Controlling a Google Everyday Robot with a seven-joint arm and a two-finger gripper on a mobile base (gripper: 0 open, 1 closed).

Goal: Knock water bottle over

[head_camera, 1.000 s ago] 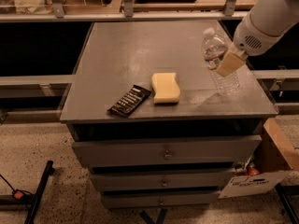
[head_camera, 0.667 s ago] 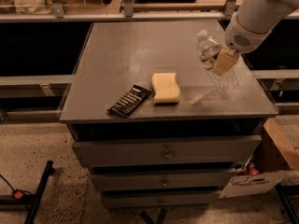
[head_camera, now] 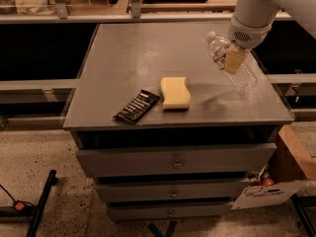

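The water bottle (head_camera: pixel 243 77) leans left in the hand's closed grip. A second ago it leaned less.

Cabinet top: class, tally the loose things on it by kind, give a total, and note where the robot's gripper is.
water bottle: 1 (tilted)
yellow sponge: 1
black packet: 1
Total: 3
The gripper holds the bottle's upper part, over the right rear of the cabinet top.
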